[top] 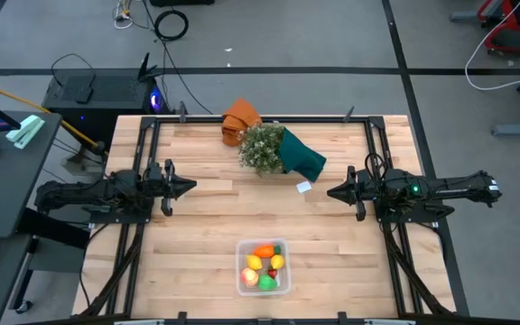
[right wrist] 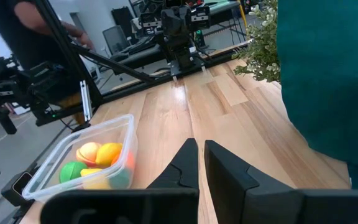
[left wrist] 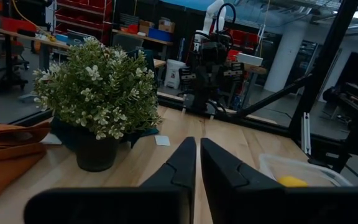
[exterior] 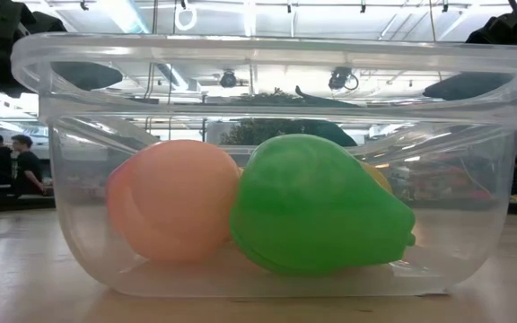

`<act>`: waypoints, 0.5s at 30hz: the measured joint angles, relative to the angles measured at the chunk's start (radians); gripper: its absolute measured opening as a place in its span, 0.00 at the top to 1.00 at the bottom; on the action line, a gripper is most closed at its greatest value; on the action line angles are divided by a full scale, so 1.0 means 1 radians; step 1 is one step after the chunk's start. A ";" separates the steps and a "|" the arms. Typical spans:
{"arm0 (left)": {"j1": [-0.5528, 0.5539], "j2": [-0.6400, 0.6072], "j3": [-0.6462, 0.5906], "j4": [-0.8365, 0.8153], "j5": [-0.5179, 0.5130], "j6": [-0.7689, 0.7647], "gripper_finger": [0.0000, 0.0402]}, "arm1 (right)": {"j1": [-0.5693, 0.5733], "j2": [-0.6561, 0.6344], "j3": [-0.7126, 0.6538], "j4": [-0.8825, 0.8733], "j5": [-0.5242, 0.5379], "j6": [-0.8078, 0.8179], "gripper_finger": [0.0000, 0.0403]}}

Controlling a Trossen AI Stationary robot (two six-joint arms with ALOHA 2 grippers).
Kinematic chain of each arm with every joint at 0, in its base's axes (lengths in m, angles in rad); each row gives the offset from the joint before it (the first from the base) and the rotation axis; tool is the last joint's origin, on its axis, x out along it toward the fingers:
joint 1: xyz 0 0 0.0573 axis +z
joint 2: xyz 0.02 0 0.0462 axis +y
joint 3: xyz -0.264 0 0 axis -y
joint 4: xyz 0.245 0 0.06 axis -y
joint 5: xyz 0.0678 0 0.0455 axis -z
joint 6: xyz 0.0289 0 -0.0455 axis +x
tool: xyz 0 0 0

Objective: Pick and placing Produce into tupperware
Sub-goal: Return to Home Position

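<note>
Sitting at the lower centre of the high view, the tupperware (top: 239, 271) rests on the tabletop (top: 197, 235) with the produce (top: 263, 267) heaped inside it. An orange carrot (top: 264, 251) lies toward its upper edge, with two lemons (top: 254, 263) below that. A red berry (top: 272, 273), the peach (top: 250, 279) and a green piece (top: 267, 283) lie lowest. In the low view the clear wall fills the frame, with the peach at left touching the green piece at right.

Well above the container, a bushy plant (top: 262, 147) in a teal wrap (top: 303, 155) lies near the top edge of the tabletop. An orange cloth (top: 239, 120) sits just beside it at upper left, and a small white scrap (top: 303, 187) lies below the wrap.

The left gripper (top: 188, 187) hangs at middle left and the right gripper (top: 330, 191) at middle right. Each points toward the centre, far from the tupperware. Both have their fingers pressed together and hold nothing.

The tabletop is pale wooden planks framed by black rails. Around it is grey floor with dark seams. Loose cables and a black box (top: 97, 93) sit at upper left, and a red chair (top: 508, 23) at upper right. A person in dark clothing (right wrist: 23, 31) stands at the upper left of the right wrist view. Two more people (exterior: 12, 161) show far off at the left edge of the low view.
</note>
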State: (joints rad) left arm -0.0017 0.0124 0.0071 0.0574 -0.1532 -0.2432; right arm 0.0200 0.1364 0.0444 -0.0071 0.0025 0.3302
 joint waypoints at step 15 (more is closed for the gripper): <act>0.000 0.000 0.000 0.000 0.000 0.001 0.93 | 0.000 0.000 0.000 0.000 0.000 0.000 1.00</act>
State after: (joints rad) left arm -0.0017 0.0124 0.0071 0.0574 -0.1532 -0.2420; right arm 0.0200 0.1364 0.0444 -0.0071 0.0025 0.3302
